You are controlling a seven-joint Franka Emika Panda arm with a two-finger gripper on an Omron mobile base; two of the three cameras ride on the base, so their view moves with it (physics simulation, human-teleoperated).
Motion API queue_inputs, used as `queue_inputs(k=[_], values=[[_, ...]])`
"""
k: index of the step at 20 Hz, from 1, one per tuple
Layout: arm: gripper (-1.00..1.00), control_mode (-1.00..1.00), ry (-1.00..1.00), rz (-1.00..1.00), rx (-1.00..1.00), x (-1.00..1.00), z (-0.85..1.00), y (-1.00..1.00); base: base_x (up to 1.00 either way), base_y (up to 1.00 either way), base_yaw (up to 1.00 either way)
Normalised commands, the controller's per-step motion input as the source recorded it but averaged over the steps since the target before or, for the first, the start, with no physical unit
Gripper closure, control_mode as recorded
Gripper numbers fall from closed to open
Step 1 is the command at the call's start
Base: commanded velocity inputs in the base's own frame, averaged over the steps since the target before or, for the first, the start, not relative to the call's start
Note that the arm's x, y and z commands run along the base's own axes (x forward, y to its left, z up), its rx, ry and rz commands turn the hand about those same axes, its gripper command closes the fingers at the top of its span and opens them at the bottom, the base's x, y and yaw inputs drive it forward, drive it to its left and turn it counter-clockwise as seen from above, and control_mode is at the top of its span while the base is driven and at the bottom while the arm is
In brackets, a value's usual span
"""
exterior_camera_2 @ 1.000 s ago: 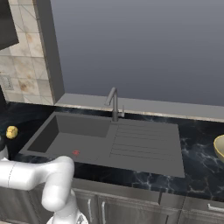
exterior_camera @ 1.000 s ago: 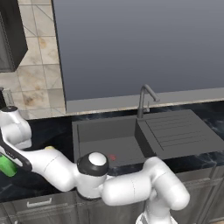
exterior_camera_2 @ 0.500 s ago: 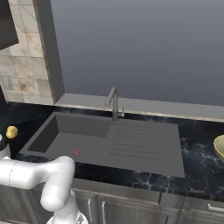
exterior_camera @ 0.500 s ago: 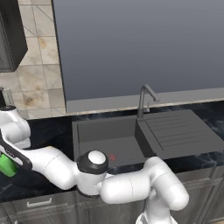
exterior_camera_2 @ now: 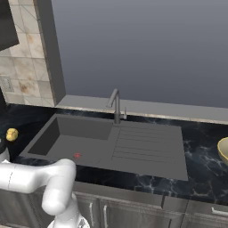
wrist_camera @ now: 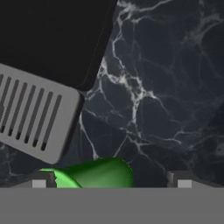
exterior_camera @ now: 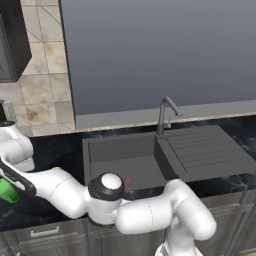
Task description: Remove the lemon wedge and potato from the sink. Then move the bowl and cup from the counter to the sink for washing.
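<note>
- cup (wrist_camera: 98,174) sits on the dark marble worktop (wrist_camera: 175,87), far left of the sink (exterior_camera: 130,160), right in front of my tool (wrist_camera: 111,179).
- tool wide open, nothing held; cup lies between the fingertips (wrist_camera: 41,180), closer to one side.
- sink basin looks already cleared; potato (exterior_camera_2: 11,134) is out on the worktop.
- to do it well: centre the cup between the fingers, push further along it, then close.
- watch the grey vented box (wrist_camera: 37,116) just beside it.
- bowl (exterior_camera_2: 223,149) well apart, far right; comes later.

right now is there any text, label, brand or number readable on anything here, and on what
None: no readable text anywhere.
The cup is plain green, unprinted.
The sink, faucet and bowl carry no marks.
The grey slotted panel shows slots, no lettering.
</note>
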Motion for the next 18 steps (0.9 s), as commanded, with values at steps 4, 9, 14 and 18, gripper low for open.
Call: queue_inputs(k=[4,9,14,18], values=[[-1.0,-1.0,0.0,0.0,-0.03,-0.21,-0.18,-0.22,0.0,0.0,0.0],[-1.0,-1.0,0.0,-0.02,-0.02,-0.11,-0.14,-0.26,0.0,0.0,0.0],[-1.0,-1.0,0.0,-0.03,0.0,0.0,-0.1,-0.19,0.0,0.0,0.0],[-1.0,-1.0,0.01,-0.03,0.0,0.0,-0.14,-0.18,0.0,0.0,0.0]])
